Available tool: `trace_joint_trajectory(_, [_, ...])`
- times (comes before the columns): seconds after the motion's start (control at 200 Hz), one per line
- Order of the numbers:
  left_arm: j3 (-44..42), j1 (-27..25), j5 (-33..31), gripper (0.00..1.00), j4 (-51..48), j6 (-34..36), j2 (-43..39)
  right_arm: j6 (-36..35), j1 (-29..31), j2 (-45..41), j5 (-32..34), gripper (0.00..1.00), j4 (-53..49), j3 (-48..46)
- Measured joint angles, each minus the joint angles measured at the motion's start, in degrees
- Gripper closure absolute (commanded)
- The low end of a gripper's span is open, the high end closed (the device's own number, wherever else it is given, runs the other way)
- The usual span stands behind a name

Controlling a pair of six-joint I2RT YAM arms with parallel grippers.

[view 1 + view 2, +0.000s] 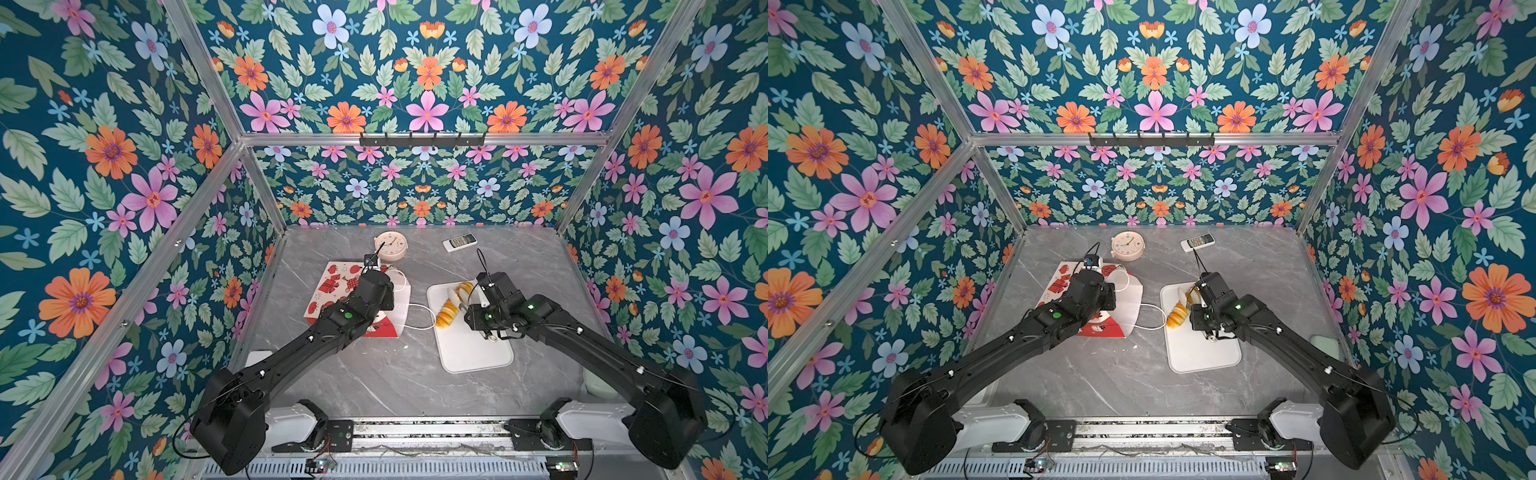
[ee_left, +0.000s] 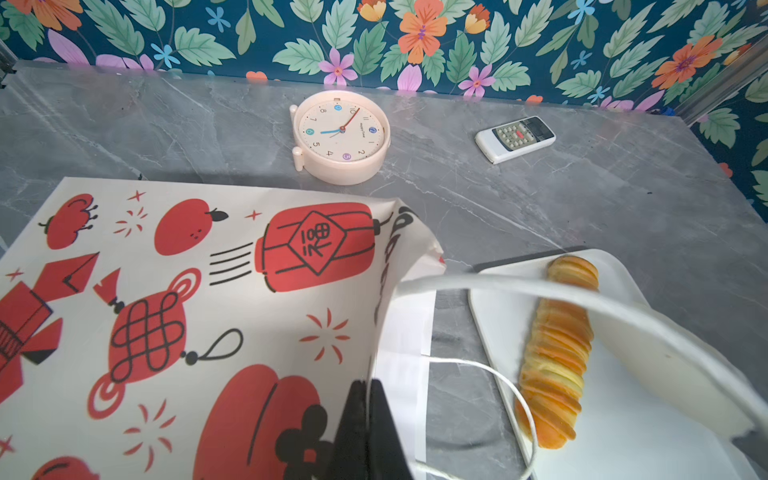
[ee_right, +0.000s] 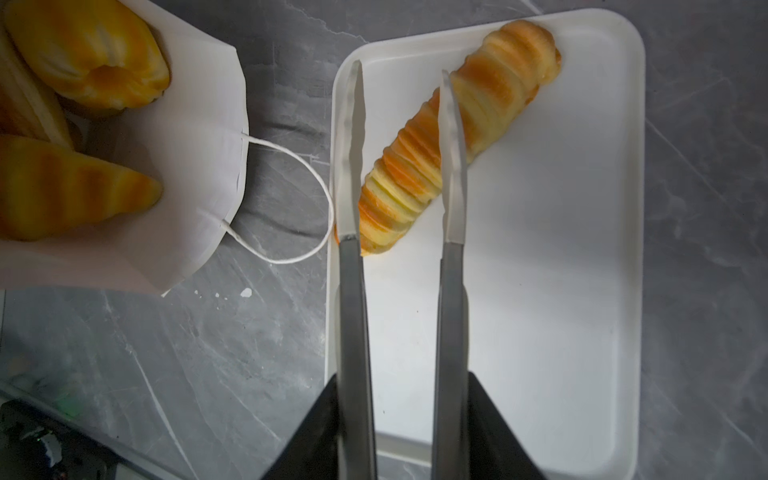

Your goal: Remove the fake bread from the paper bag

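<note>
Arms: L arm [image 1: 291, 357] & R arm [image 1: 602, 345], black, bases closest to lens, both reaching toward mid worktop.
Worktop [image 1: 374, 374]: grey marble look, carries all items.
Paper bag [image 2: 166, 291]: lies on its side, L of tray, red-print side up, mouth open toward tray.
Tray [image 3: 561, 249]: white, rectangular, near bag but apart from it.
Tongs [image 3: 353, 311]: metal w/ whitish tips, tips apart over tray; one tip beside the long bread, other crossing it; contact can't tell.
Fake bread [image 3: 411, 162]: one long ribbed piece out of bag, lying diagonal on tray; other pieces [image 3: 83, 50] inside bag mouth.
L pincer [image 2: 368, 399]: clenched on bag's upper mouth edge.
R pincer [image 3: 401, 386]: grasping tongs by their arms.
Clock [image 2: 343, 133]: cream, face up, just behind bag.
Remote [image 2: 515, 138]: white, at back, apart from clock.
Cord handle [image 3: 286, 262]: loop on worktop, reaching tray edge.
</note>
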Motion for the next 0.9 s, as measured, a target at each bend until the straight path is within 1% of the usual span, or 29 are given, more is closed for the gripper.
trace_joint_trajectory(0.17, [-0.61, 0.07, -0.07, 1.0, -0.02, 0.0, -1.11, -0.44, -0.72, 6.88, 0.22, 0.57, 3.58, 1.14])
trace_joint_trajectory(0.33, [-1.05, 0.07, -0.04, 1.0, -0.02, -0.02, -1.44, -0.57, -1.77, 7.04, 1.16, 0.58, 4.33, -1.36])
trace_joint_trajectory(0.46, [-1.07, 0.07, -0.02, 1.0, 0.02, -0.02, -1.25, 0.13, -2.19, 3.69, 3.61, 0.58, 3.45, -4.37])
trace_joint_trajectory(0.595, [-1.05, 0.07, 0.0, 1.0, 0.04, -0.02, -0.7, 1.16, -2.25, -1.6, 4.11, 0.56, 4.13, -7.56])
trace_joint_trajectory(0.675, [-1.01, 0.07, 0.0, 1.0, 0.04, -0.02, -0.55, 1.16, -2.36, -6.16, 2.95, 0.56, 5.62, -9.53])
trace_joint_trajectory(0.765, [-0.98, 0.07, 0.02, 1.0, 0.04, 0.0, -0.55, 1.05, -2.29, -9.64, 1.14, 0.56, 6.51, -9.64])
trace_joint_trajectory(0.9, [-0.85, 0.07, -0.04, 1.0, 0.02, 0.0, -0.66, 0.85, -1.6, -14.12, -1.57, 0.56, 5.42, -10.51])
